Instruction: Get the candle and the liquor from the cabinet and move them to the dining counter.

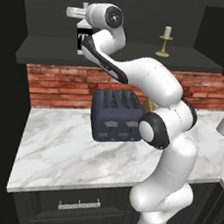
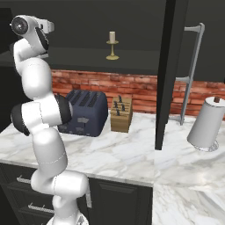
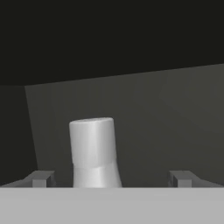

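The liquor (image 1: 81, 40), a white bottle with a black label, stands at the left of the cabinet's dark shelf (image 1: 125, 54), partly hidden by my hand. In the hand view its pale grey neck and stopper (image 3: 92, 151) rise between my fingertips (image 3: 41, 179), nearer the left one, with clear gaps on both sides. My gripper (image 3: 111, 180) is open at stopper height (image 1: 75, 13). The candle (image 1: 165, 40), cream in a golden candlestick, stands upright farther right on the same shelf (image 2: 112, 44). The dining counter is out of view.
Below the shelf a marble worktop (image 1: 56, 147) against the red brick wall carries a dark blue toaster (image 1: 114, 115), a wooden knife block (image 2: 121, 114) and a paper towel roll (image 2: 206, 125). An open cabinet door (image 2: 169, 74) with a silver handle juts out at the right.
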